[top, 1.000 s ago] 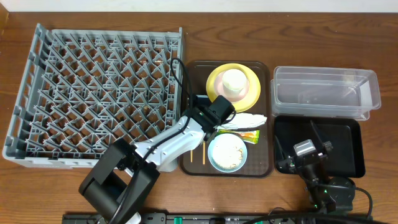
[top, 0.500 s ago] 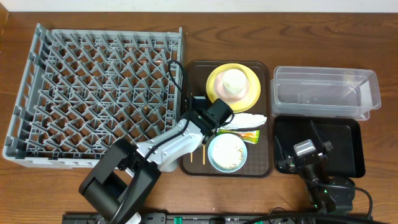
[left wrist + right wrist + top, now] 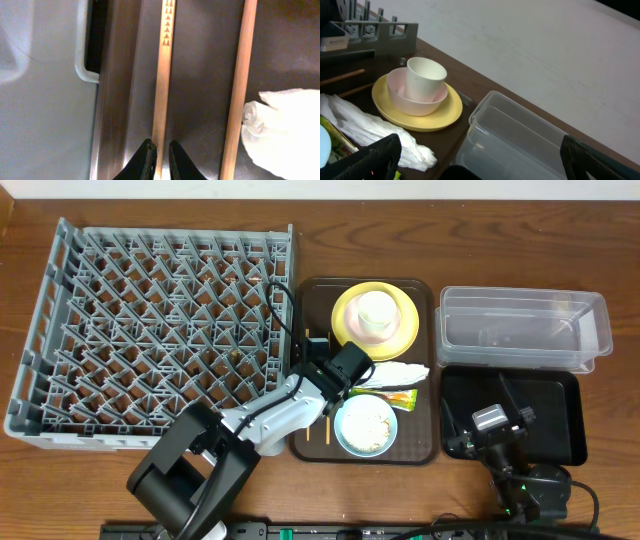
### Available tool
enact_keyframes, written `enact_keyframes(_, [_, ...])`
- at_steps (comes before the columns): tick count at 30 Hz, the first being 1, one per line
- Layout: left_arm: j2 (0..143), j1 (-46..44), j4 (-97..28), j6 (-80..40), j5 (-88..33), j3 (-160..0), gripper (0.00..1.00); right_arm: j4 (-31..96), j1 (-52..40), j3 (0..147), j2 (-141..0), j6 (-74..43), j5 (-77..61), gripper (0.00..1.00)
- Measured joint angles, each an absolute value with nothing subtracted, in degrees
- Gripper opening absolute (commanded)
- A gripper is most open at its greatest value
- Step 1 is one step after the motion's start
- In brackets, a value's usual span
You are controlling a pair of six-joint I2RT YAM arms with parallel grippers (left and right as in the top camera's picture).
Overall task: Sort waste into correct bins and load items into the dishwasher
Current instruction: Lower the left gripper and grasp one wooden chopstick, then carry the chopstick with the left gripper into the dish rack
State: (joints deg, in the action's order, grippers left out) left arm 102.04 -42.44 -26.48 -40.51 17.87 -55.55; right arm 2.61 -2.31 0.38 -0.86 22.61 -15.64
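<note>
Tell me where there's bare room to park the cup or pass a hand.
Free: the clear tub and dish rack look empty, the black tray is bare on its right half, and open table lies in front of the rack's left corner. Crowded: the brown tray, filled by plate, wrapper, blue bowl, chopsticks and the left gripper.
</note>
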Motion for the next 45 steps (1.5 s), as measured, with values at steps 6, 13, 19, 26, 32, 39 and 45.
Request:
enact_keyframes(6, [102.3,-42.4,-25.4,-40.5,16.1,-55.4,0.15,2.6,-2.3,0.4,-0.9,22.6,-15.6,0.99])
enact_keyframes(13, [102.7,-42.4,-25.0,-40.5,15.4,-55.4,0.15,2.6,-2.3,0.4,-0.9,22.6,-15.6,0.99])
enact_keyframes(19, [102.7,-42.4,-24.1,-40.5,15.4,-55.4,0.08,2.6,-2.3,0.4,-0.9,22.6,-15.6,0.99])
enact_keyframes(26, [102.4,-42.4,-24.3,-38.5,15.3,-55.4,0.08,2.6,-2.3,0.4,-0.9,22.6,-15.6,0.99])
enact_keyframes(32, [94.6,-42.4,-25.5,-34.9,15.9,-55.3,0.08,2.6,-2.3,0.4,-0.9,22.6,-15.6,0.99])
enact_keyframes(39, [76.6,-40.7,-28.9,-26.5,17.2,-55.3,0.08,2.6,-2.3,0.4,-0.9,22.6,-15.6,0.99])
enact_keyframes(45, [71.5,-32.4,-31.3,-20.9,17.2,-55.3,0.08,2.6,-2.3,0.4,-0.9,22.6,-15.6,0.99])
